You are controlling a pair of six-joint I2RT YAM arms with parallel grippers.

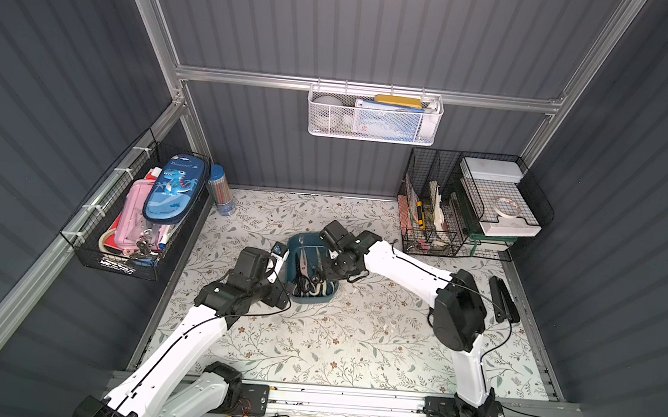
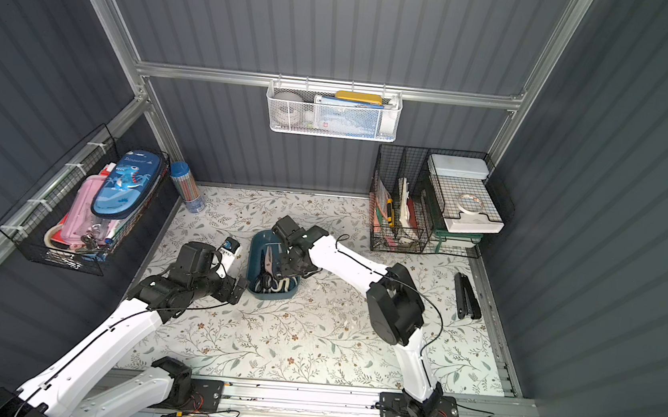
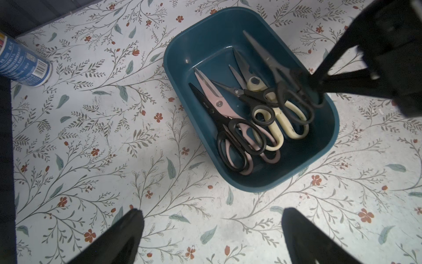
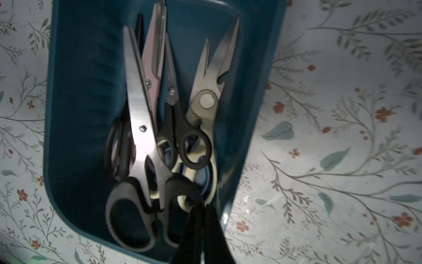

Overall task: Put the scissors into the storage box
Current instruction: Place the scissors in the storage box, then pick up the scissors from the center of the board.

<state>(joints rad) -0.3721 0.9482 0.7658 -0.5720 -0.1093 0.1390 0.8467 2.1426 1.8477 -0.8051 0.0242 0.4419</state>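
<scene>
Storage box (image 3: 251, 182): one.
Scissors (image 3: 219, 104) inside it: we count five pairs.
Black-handled: three, by our count: the large black pair (image 4: 141, 128), the small black pair (image 4: 171, 96) and a third black pair (image 3: 203, 101).
Pink pair (image 4: 151, 68): one.
Cream pair (image 3: 254, 81): one.
White mesh basket (image 1: 374, 115): one.
Tube of coloured pens (image 1: 221, 190): we see one.

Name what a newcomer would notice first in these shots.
The teal storage box at mid-table, heaped with scissors. The right tool reaches into it, pinched shut on the handle of a large black-handled pair. The left tool hangs wide open just beside the box.
</scene>
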